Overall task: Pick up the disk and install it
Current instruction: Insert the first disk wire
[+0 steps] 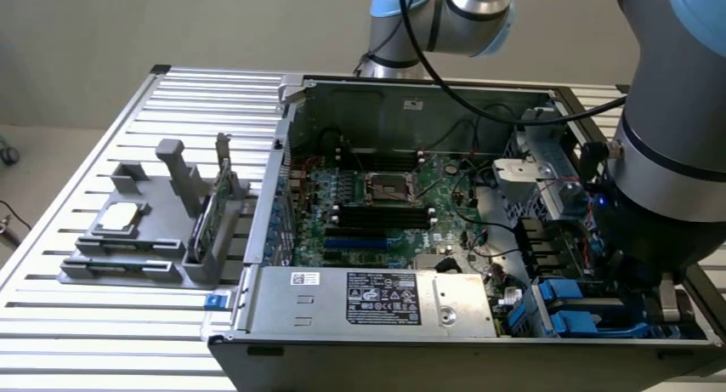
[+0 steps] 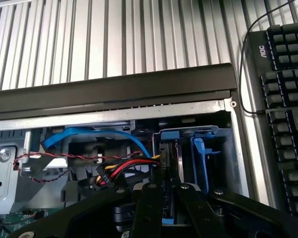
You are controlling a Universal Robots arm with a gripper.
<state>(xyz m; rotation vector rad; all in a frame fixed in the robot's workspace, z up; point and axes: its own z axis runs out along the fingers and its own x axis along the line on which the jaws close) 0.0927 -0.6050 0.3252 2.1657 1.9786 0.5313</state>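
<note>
The disk stands on edge in the drive bay at the corner of the open computer case. I see it edge-on as a thin dark and silver slab with a blue carrier rail across its end. My gripper reaches down into that bay, its two black fingers closed against the slab's two faces. In the exterior view my arm hangs over the case's near corner on that view's right, above the blue bay fittings.
A bare blue bracket sits in the slot beside the disk. Red, black and yellow wires and a blue cable run close by. A keyboard lies outside the case. A grey fixture holding a silver chip stands on the exterior view's left.
</note>
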